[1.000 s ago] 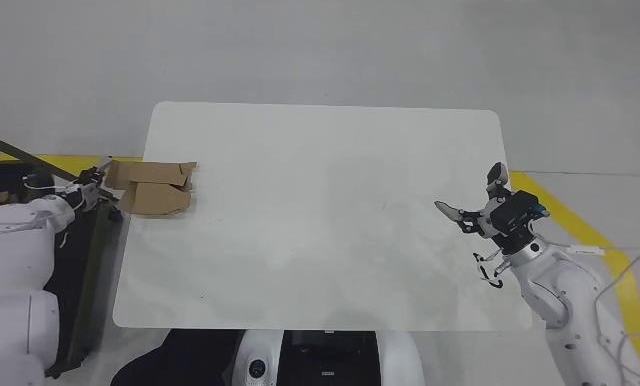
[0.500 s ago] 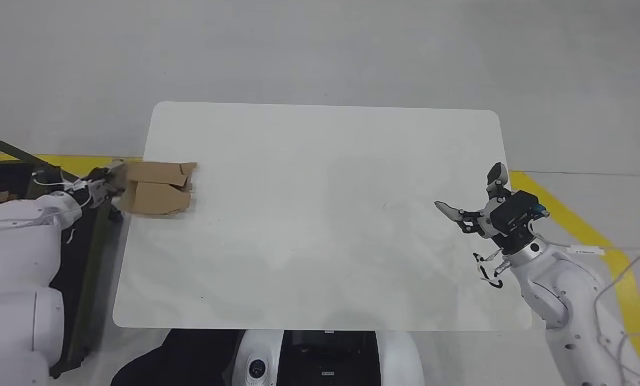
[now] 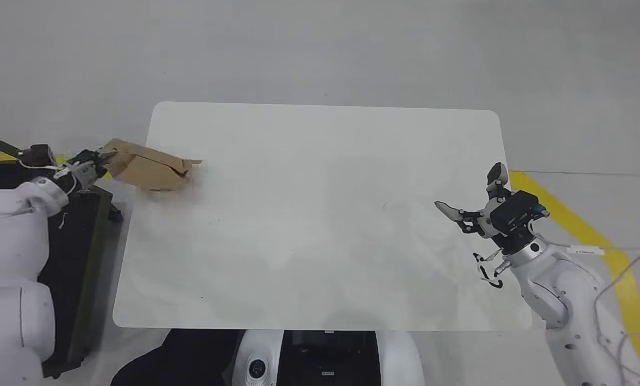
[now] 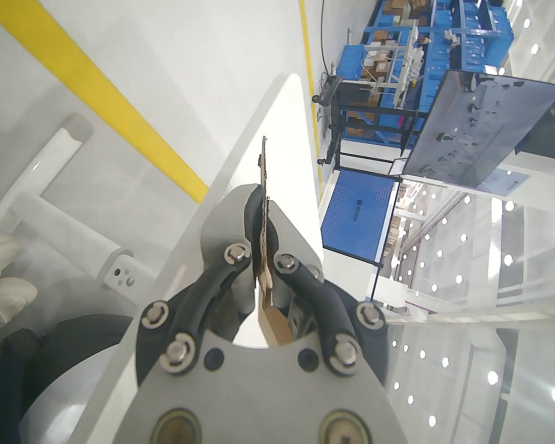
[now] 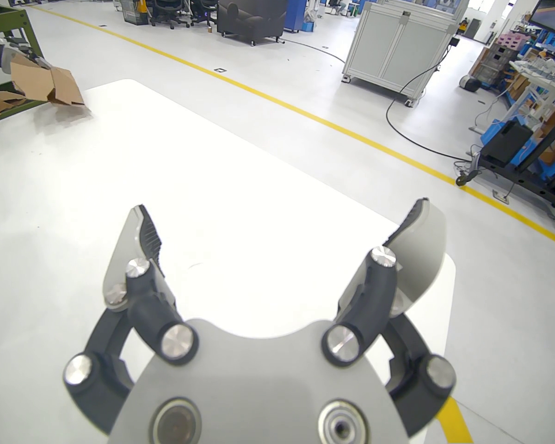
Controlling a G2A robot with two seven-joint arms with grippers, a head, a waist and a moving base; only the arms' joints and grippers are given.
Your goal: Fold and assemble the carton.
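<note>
The left gripper pinches the edge of the flat cardboard carton, tipped up by the table's left edge. It should hold tight and pull it slowly to the middle. The right gripper hangs wide open, well apart.

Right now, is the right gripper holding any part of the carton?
No, the right gripper stands open over the table, while the carton is clamped in the left gripper.
</note>
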